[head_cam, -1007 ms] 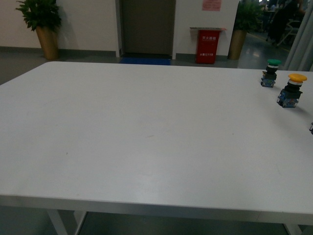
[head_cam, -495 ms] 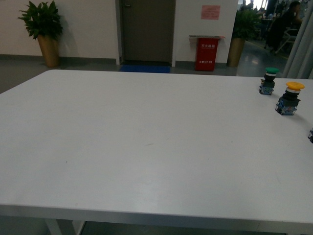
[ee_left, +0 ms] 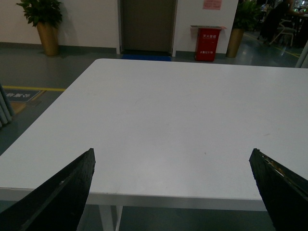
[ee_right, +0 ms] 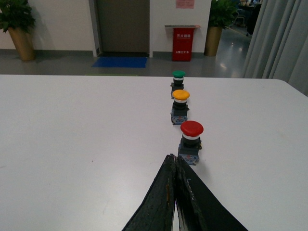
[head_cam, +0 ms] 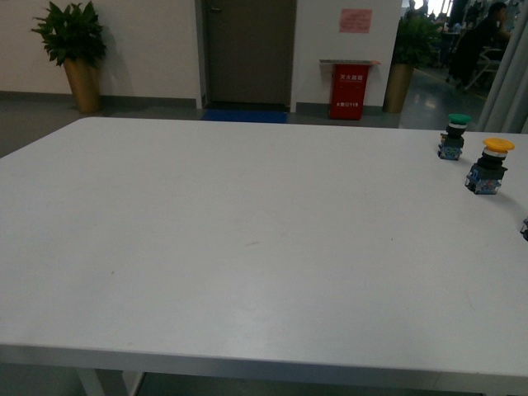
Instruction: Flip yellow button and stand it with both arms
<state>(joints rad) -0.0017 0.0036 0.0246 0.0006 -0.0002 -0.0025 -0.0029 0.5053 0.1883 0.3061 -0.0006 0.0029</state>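
Right gripper point(ee_right: 174, 161): black jaws clenched together, holding nothing, poised above the white table point(ee_right: 72, 144). Just beyond the jaw tips stands a red-capped push-button point(ee_right: 190, 141) on its blue-black block. Further out along the same line stands the yellow button point(ee_right: 180, 106), cap up, black collar over a boxy block, with a green-capped push-button point(ee_right: 178, 80) past it. All three stand apart.

Left gripper point(ee_left: 173, 192): black fingers point(ee_left: 57, 195) spread wide, released, with only bare tabletop between them.
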